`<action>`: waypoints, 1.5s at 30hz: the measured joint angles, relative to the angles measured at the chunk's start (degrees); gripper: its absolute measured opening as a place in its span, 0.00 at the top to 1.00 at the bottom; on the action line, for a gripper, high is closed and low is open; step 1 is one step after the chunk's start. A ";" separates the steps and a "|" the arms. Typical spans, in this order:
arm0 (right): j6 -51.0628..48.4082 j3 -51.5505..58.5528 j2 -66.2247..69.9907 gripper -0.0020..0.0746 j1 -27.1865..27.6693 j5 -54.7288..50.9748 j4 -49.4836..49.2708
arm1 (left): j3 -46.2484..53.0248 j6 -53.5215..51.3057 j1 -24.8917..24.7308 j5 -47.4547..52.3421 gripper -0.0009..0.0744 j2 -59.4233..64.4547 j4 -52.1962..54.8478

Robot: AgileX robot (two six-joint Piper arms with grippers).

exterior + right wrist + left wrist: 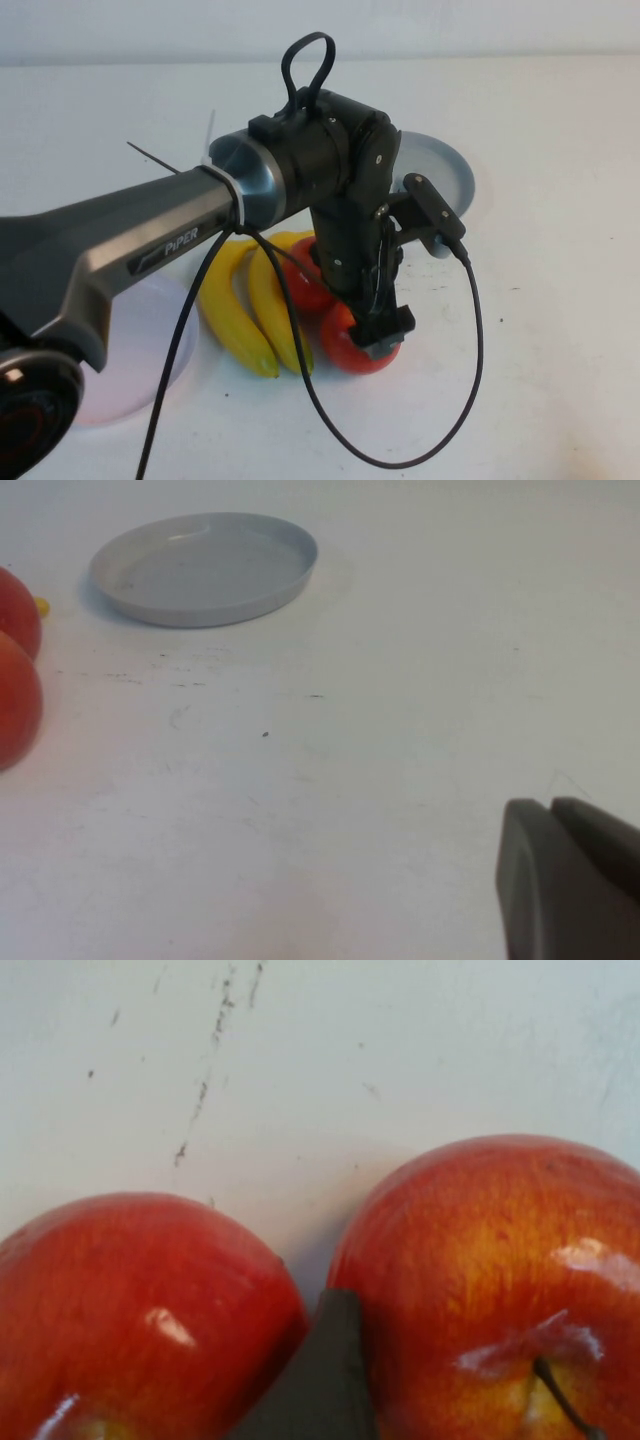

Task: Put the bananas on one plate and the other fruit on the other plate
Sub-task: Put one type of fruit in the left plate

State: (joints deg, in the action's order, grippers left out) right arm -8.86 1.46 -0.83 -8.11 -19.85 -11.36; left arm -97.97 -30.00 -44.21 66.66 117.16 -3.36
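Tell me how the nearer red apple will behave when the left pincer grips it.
The apple looks round and glossy, so it may slip or roll. The open left pincer straddles it, one finger wedged against the second apple, which might get nudged.

The left arm (150, 240) reaches across the white table (560, 330). The left gripper (380, 335) sits directly over the nearer apple (345, 350). A second apple (305, 285) lies beside it, touching. Two bananas (250, 305) lie between the apples and the pink plate (140, 350). The grey plate (450, 170) lies behind the arm.
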 joint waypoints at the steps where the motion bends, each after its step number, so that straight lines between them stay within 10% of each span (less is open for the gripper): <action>1: 0.00 0.00 0.00 1.00 0.00 0.00 0.00 | -0.10 0.00 0.00 0.00 0.10 0.00 0.00; 21: 0.00 0.00 0.00 1.00 0.00 0.00 0.00 | -0.10 11.35 0.72 3.07 0.23 -10.13 1.51; 34: 0.00 0.00 0.00 1.00 0.00 0.00 0.00 | 8.89 23.89 19.30 3.62 0.23 -13.77 9.61; 45: 0.00 0.00 0.00 1.00 0.00 0.00 0.00 | 19.30 24.53 25.02 2.85 0.11 -13.77 12.33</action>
State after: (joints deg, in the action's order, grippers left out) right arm -8.86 1.46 -0.83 -8.11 -19.85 -11.36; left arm -78.67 -5.47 -19.19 69.50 103.39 8.97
